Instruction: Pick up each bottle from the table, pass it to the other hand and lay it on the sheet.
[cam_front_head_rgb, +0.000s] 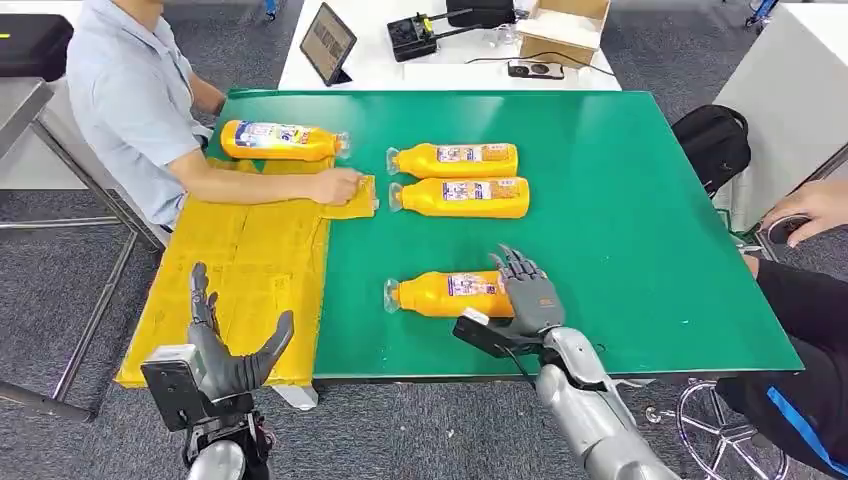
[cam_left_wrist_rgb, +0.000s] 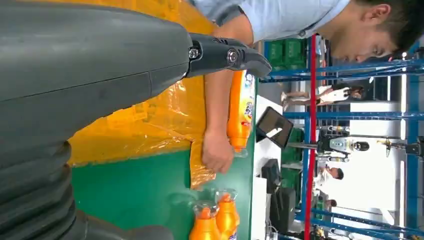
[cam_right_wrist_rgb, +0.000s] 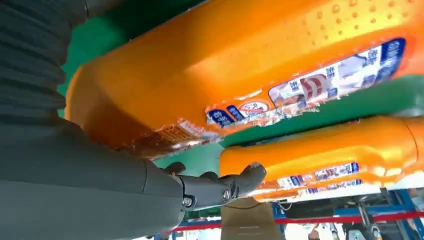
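Fingers: right hand (cam_front_head_rgb: 527, 296) spread over the near bottle's (cam_front_head_rgb: 450, 293) base, not yet clamped; left hand (cam_front_head_rgb: 228, 350) apart, holding nothing, above the sheet (cam_front_head_rgb: 245, 270).
Done: one bottle on the sheet (cam_front_head_rgb: 280, 140), beside a person's hand (cam_front_head_rgb: 338, 185).
Left: near bottle plus a pair (cam_front_head_rgb: 460, 178) on the table (cam_front_head_rgb: 620, 220).
Right wrist view: thumb (cam_right_wrist_rgb: 220, 187) clear of the near bottle.
Left wrist view: person's arm (cam_left_wrist_rgb: 216, 115) across the sheet.

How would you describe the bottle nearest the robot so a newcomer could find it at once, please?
On the green table, look along the near edge, right of the yellow sheet. An orange bottle lies there on its side, cap pointing left. Unlike the pair of bottles farther back, it lies alone, with the robot's right hand at its base.
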